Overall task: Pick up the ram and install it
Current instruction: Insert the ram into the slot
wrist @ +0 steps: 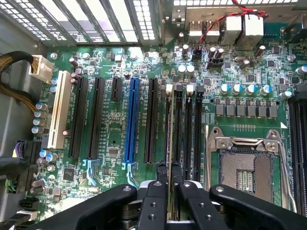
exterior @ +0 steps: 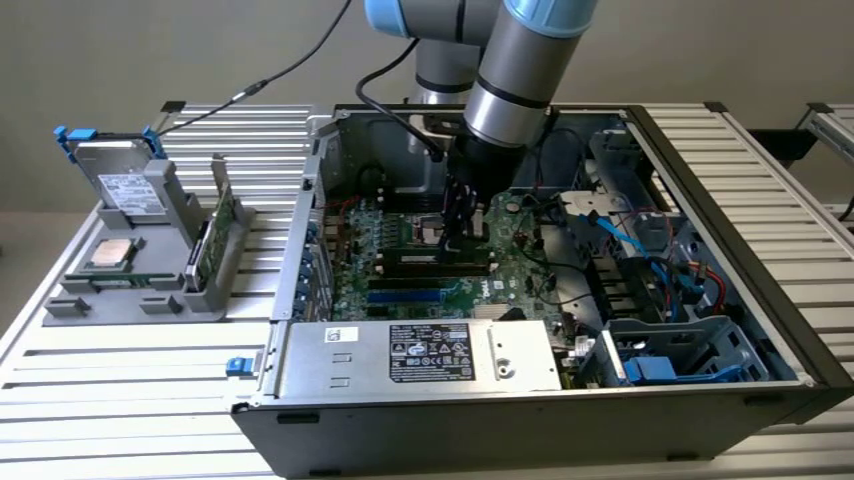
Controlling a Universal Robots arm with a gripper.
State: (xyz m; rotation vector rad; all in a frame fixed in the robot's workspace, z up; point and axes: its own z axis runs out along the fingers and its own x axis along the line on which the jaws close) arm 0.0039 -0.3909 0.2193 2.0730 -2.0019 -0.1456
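- Ram (wrist: 169,132) is standing edge-on between the two fingertips of the gripper (wrist: 168,168), which is pinching narrowly on it, just beside the processor socket (wrist: 244,165).
- Picking up is looking finished, since the arm is holding it still inside the computer case (exterior: 747,385) and over the motherboard (wrist: 110,143).
- Installing is looking unfinished. It is lining up along the black memory slots (wrist: 188,134) next to the socket, but I cannot tell whether its lower edge is entering a slot or hanging just above one.
- From this angle it is showing as a thin, flat, pale strip, rigid and straight.
- Socket is showing a shiny metal frame around a dark square of fine contacts.
- Farther from the socket, a long blue plastic slot (wrist: 130,120) and a white one (wrist: 58,115) are lying parallel on the glossy green board, among small round silver capacitors.
- Gripper fingers are looking like matte black bars with small round screws.
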